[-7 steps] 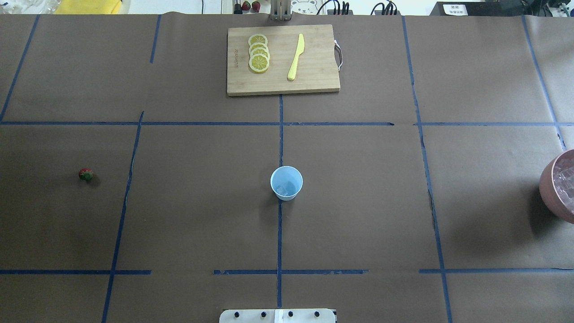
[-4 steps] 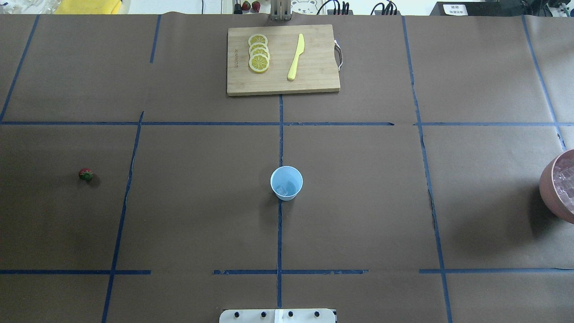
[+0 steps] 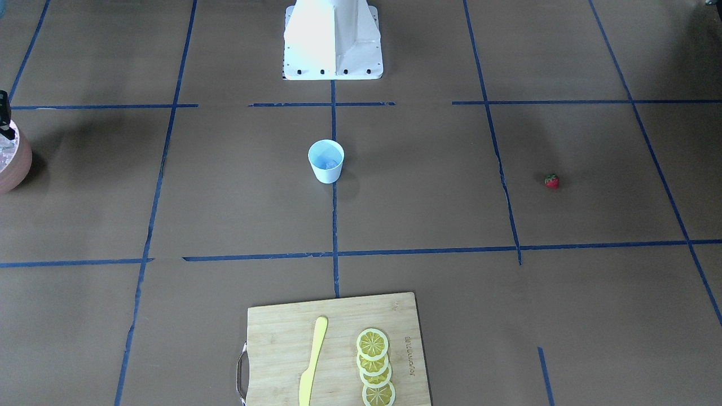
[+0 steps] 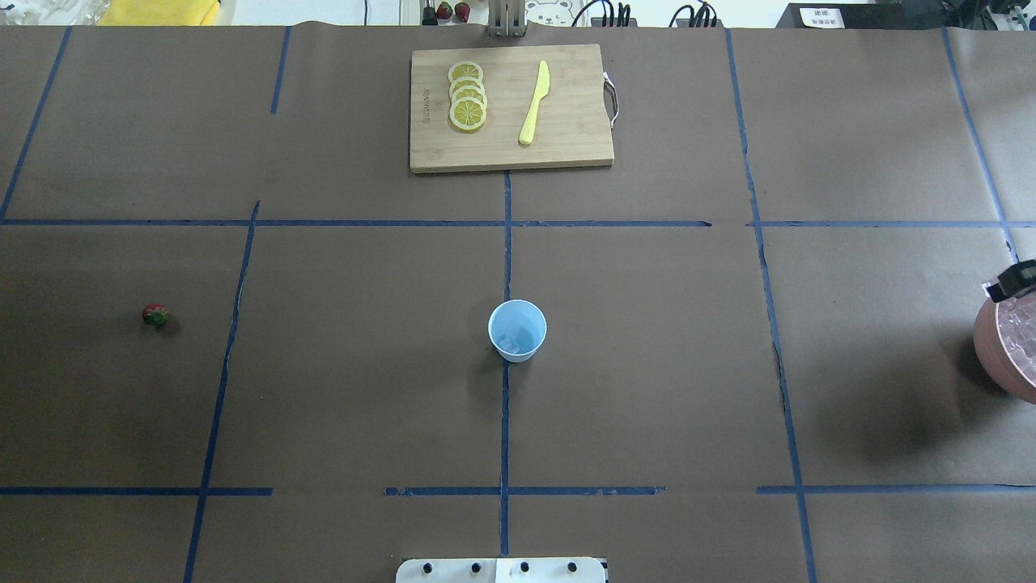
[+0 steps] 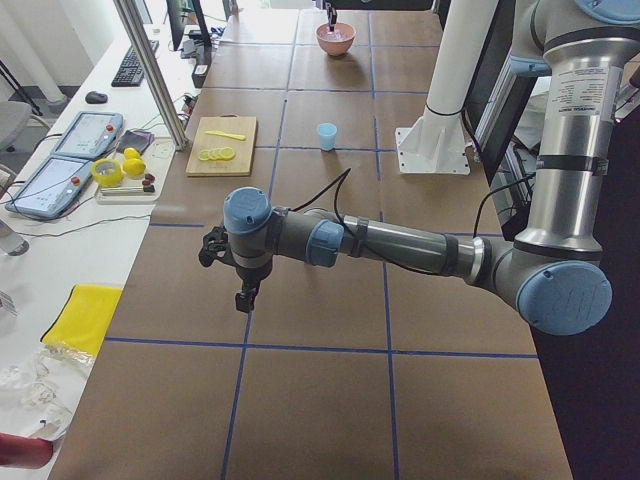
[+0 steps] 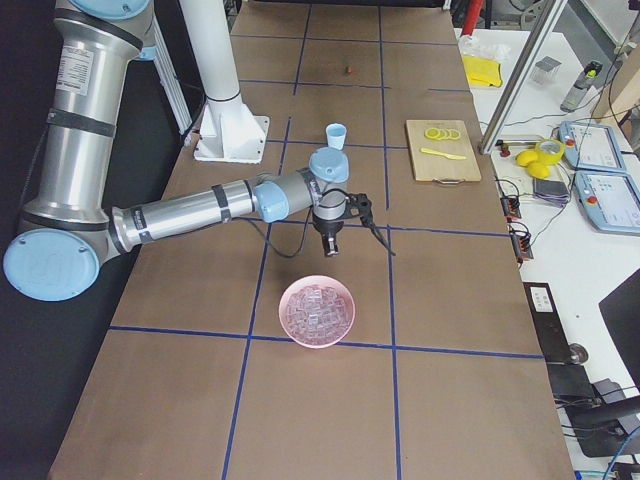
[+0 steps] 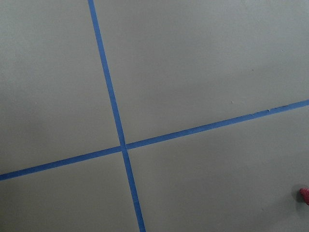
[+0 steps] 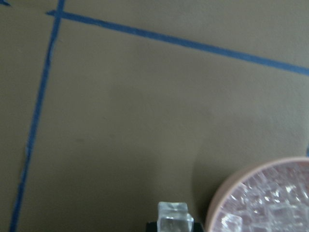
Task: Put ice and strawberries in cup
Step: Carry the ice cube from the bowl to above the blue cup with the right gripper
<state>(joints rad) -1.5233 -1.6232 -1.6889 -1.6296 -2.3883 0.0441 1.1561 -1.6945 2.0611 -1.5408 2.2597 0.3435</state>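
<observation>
1. The right pincer (image 6: 331, 248) is closed on one clear ice cube (image 8: 174, 216), held between its fingers. It hangs above the tabletop (image 4: 647, 364), just beside the rim of the pinkish bowl (image 8: 227, 186).
2. The bowl stands at the robot's right end of the tabletop and is heaped with more ice (image 6: 318, 310).
3. The pale-blue cup (image 4: 517, 329) stands upright on the centre tape line, in front of the robot's white base (image 3: 333, 51). A second cube (image 4: 508, 345) lies in its bottom.
4. The strawberry (image 4: 154, 315) lies on the tabletop far to the robot's left, well apart from the cup. In the left wrist view it shows only as a red speck at the right edge.
5. The left pincer (image 5: 245, 298) hangs above the tabletop at the left end. Only the side view shows it, so I cannot tell whether it is open or closed.
6. At the far edge sits a wooden cutting board (image 4: 575, 97). On it are an overlapping row of lemon slices (image 4: 467, 95) and, beside them, a yellow knife (image 4: 534, 103).
</observation>
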